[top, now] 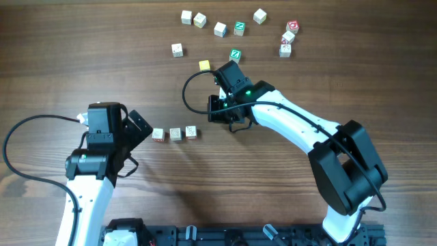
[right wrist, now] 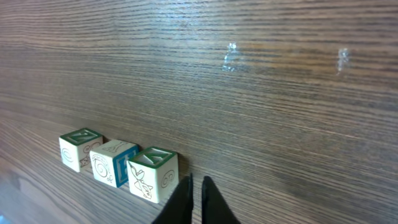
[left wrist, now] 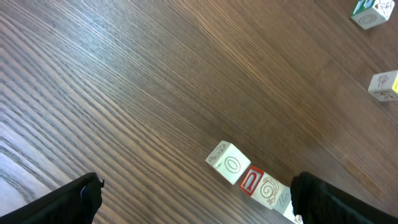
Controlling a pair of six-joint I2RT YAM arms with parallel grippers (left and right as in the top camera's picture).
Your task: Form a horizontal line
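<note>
Wood table (top: 61,61). Scattered toward 12 o'clock: pale cubes (top: 186,16), green-top cubes (top: 239,28), one yellow-top cube (top: 204,65). Red-marked cluster (top: 288,37) at 1 o'clock, close-packed.

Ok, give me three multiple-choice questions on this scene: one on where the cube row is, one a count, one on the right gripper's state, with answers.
1. Where is the row of cubes?
A) between the two grippers
B) right of both grippers
C) inside the left gripper

2. How many cubes form it?
A) two
B) three
C) five

3. The right gripper is:
A) wide open
B) shut on a cube
C) shut, empty

Answers: 1 A, the overhead view shows it between the left gripper and the right one. 2 B, three sit side by side. 3 C, its wrist view shows the fingers together beside the row.
</note>
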